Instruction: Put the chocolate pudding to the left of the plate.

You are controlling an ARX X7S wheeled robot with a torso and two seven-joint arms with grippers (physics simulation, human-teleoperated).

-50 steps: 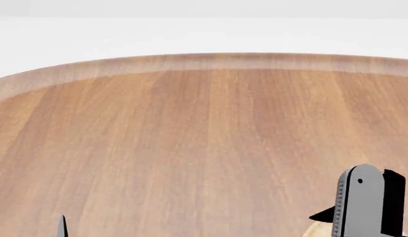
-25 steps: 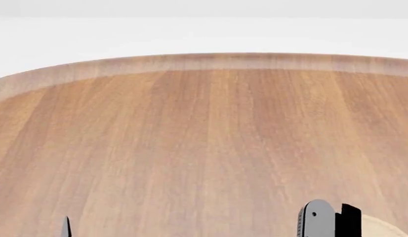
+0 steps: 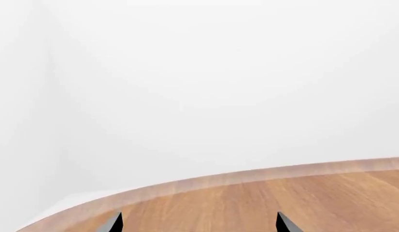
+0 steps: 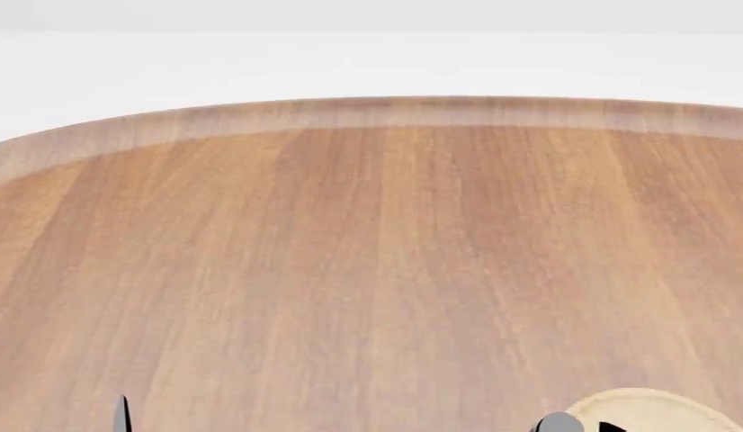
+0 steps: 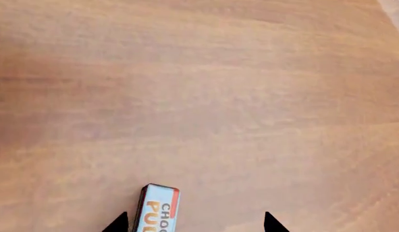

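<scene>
The chocolate pudding (image 5: pixel 157 209) shows its light blue top and red trim in the right wrist view, lying on the wooden table. It sits between the spread fingertips of my right gripper (image 5: pixel 195 225), close to one fingertip (image 5: pixel 120 224) and well apart from the other. That gripper is open and grips nothing. The plate (image 4: pixel 645 407), a pale wooden disc, peeks in at the bottom right of the head view, with a grey part of my right arm (image 4: pixel 560 424) just left of it. My left gripper (image 3: pixel 198 225) is open and empty over the table.
The round wooden table (image 4: pixel 371 252) fills the head view, its far rim (image 4: pixel 371 112) curving against a white background. The left wrist view shows the table edge (image 3: pixel 206 182) with white wall beyond. One left fingertip (image 4: pixel 122 416) shows at the bottom left.
My right gripper has dropped down and to the left, almost out of the head view, uncovering the plate's rim. The left arm has stayed put.
</scene>
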